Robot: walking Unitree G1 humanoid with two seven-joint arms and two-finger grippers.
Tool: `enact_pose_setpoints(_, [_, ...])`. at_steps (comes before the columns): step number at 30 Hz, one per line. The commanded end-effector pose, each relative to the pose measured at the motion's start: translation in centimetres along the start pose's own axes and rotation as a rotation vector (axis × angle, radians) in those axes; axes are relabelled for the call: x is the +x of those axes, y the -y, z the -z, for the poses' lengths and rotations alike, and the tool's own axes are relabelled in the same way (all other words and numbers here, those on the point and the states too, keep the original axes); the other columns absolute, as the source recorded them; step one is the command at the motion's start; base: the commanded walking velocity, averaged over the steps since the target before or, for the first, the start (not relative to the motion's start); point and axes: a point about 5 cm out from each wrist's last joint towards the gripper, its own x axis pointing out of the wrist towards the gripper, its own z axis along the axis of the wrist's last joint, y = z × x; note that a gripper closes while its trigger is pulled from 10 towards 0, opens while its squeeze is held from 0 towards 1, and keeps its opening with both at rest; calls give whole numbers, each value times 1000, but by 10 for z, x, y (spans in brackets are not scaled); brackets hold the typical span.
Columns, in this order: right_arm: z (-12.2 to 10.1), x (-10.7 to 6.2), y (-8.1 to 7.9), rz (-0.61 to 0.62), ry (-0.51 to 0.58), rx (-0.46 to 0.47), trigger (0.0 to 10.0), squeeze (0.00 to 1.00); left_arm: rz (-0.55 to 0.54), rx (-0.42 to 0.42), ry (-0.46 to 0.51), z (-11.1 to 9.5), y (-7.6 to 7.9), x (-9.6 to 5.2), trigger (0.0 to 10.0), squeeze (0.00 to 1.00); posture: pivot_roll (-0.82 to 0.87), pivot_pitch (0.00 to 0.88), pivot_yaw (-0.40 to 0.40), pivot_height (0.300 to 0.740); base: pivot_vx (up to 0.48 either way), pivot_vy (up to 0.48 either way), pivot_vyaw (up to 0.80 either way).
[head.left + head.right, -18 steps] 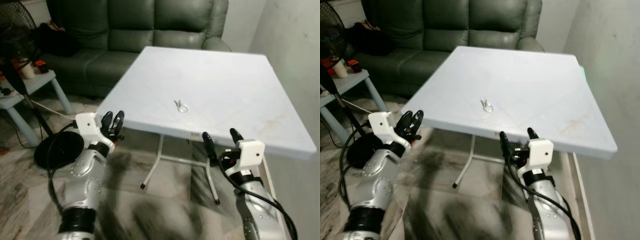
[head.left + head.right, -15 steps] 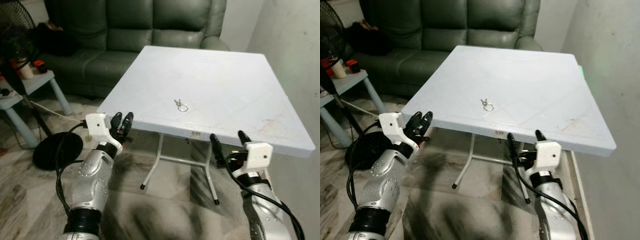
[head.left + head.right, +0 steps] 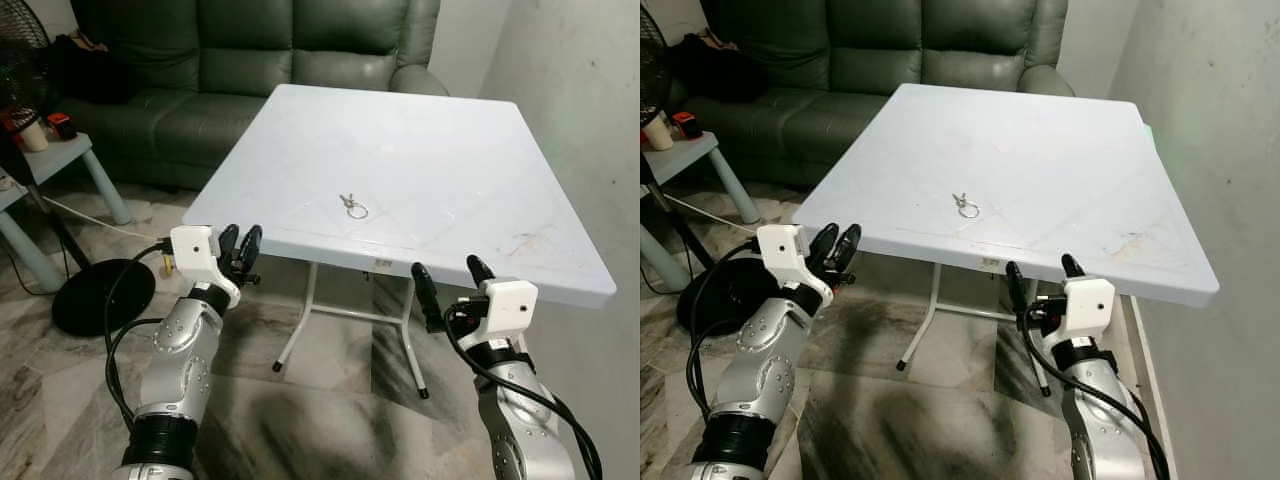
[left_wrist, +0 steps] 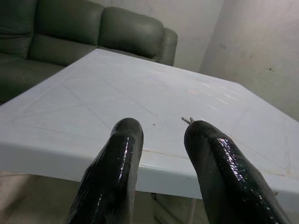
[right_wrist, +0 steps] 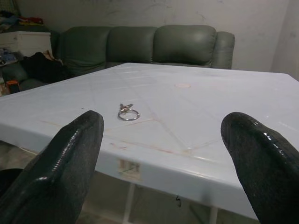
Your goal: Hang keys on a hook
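Keys (image 3: 353, 207) are lying on the white table (image 3: 470, 150); left gripper (image 3: 240, 247) is hovering narrowly parted, right gripper (image 3: 447, 280) spread wide, both just in front of its near edge

Keys (image 3: 353, 207) too small to count; fan (image 3: 20, 40) cut off.

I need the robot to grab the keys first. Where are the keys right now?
The keys lie on the white table, near its front edge and a little left of centre, beyond both grippers: left gripper and right gripper are held low before the table's edge.
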Motion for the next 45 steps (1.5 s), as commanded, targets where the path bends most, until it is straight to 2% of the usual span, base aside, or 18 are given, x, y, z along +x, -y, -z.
enact_pose_setpoints(1, [0, 2, 1, -4, -5, 6, 10000, 0, -7, 18, -15, 1, -3, -1, 10000, 0, 33, 0, -11, 740, 0, 0, 0])
enact_pose_setpoints(10, [0, 3, 1, -6, -4, 5, 10000, 0, -7, 13, -24, 2, -2, 0, 10000, 0, 31, 0, -7, 740, 100, 0, 0])
enact_pose_setpoints(37, [0, 2, 1, 5, 1, 12, 10000, 0, 11, -3, -30, 2, 0, 4, 10000, 0, 26, 0, 5, 740, 346, 328, 0])
enact_pose_setpoints(45, [0, 2, 2, 7, 1, 12, 10000, 0, 17, 24, -27, 1, 0, 4, 10000, 0, 27, 0, 5, 740, 368, 216, 0])
